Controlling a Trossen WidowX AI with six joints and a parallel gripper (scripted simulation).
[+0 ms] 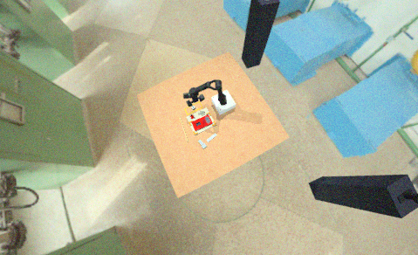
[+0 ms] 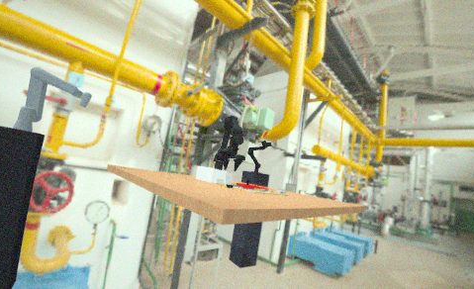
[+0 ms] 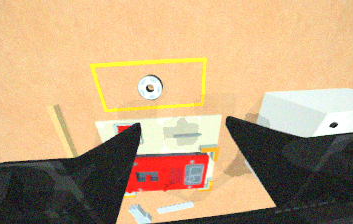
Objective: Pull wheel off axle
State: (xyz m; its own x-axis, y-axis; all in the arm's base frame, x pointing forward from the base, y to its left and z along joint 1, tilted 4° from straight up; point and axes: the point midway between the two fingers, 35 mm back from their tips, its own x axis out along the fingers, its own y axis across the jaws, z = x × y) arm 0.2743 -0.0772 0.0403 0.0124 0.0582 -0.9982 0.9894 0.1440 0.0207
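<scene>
The pincer (image 3: 182,132) hangs spread wide, pinching nothing, above the table (image 3: 278,45). Beyond its tips the wheel (image 3: 150,87) lies flat inside the yellow marked area (image 3: 98,82), near its middle, apart from both fingers. A red-and-cream board (image 3: 173,172) sits just beside that outline.

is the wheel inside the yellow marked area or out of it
Inside. The wheel lies flat within the yellow outline, clear of the open gripper.

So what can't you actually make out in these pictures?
- Red-and-cream parts board: wrist view, its corners hidden by the open black gripper.
- Small grey-white wheel: top view, too small to show detail.
- Yellow-outlined marked area: exterior view, hidden by the table's shallow angle.
</scene>
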